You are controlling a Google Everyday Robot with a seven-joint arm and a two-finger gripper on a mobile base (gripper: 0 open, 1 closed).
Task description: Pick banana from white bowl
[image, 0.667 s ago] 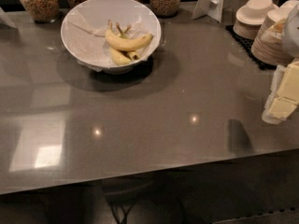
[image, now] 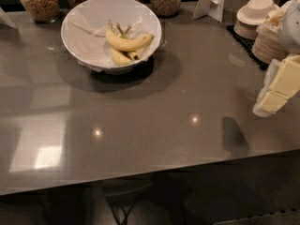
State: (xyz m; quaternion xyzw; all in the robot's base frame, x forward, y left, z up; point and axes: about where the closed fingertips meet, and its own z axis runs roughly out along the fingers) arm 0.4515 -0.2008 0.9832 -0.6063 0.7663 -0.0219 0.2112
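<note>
The white bowl point(image: 82, 20) stands at the back left of the grey table, lined with crumpled white paper. Several bananas lie in it. The longest banana point(image: 127, 43) lies on top, curved, pale yellow, stem to the upper left and tip to the right. Shorter bananas point(image: 119, 56) lie under it. My gripper point(image: 277, 89) hangs at the right edge of the view, above the table's right side, far from the bowl and holding nothing I can see.
Several glass jars of grains point(image: 39, 1) line the back edge behind the bowl. Stacks of small beige paper bowls point(image: 255, 16) sit at the back right on a dark mat. A white card stand point(image: 213, 0) is beside them. The table's front edge point(image: 140, 182) runs below.
The gripper has shifted slightly at the right edge of the view. The bowl and bananas have not moved.
</note>
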